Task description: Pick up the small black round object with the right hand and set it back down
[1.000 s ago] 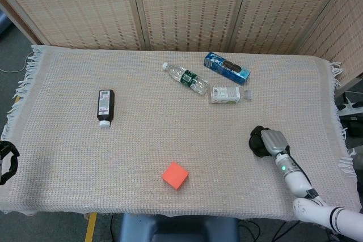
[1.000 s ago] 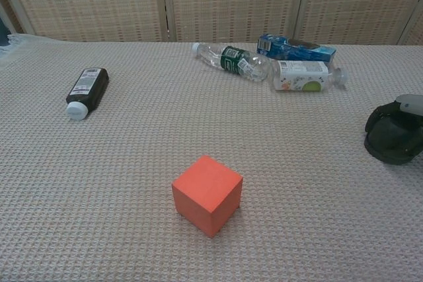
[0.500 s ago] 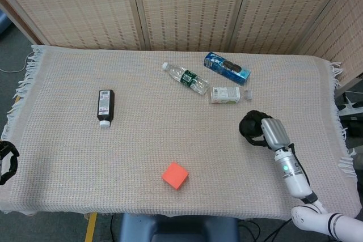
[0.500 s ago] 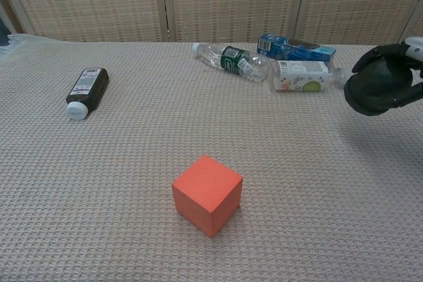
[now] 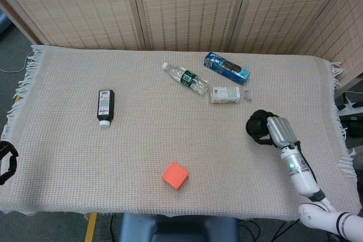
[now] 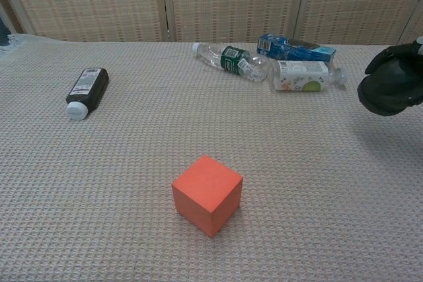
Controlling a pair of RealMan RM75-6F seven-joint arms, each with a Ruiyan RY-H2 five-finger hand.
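Note:
My right hand (image 5: 274,132) grips the small black round object (image 5: 256,127) and holds it off the cloth at the right side of the table. In the chest view the black object (image 6: 391,92) hangs at the right edge with dark fingers (image 6: 395,57) curled over its top. Only a dark part of my left hand (image 5: 5,160) shows at the far left edge of the head view, off the table; how its fingers stand is unclear.
An orange cube (image 5: 174,175) sits near the front middle. A dark bottle (image 5: 105,106) lies at the left. A clear bottle (image 5: 186,77), a blue packet (image 5: 227,68) and a small white bottle (image 5: 228,94) lie at the back, close to my right hand.
My right hand has lifted the black object off the cloth, first up and toward the back, then slightly to the right. Everything else stayed put.

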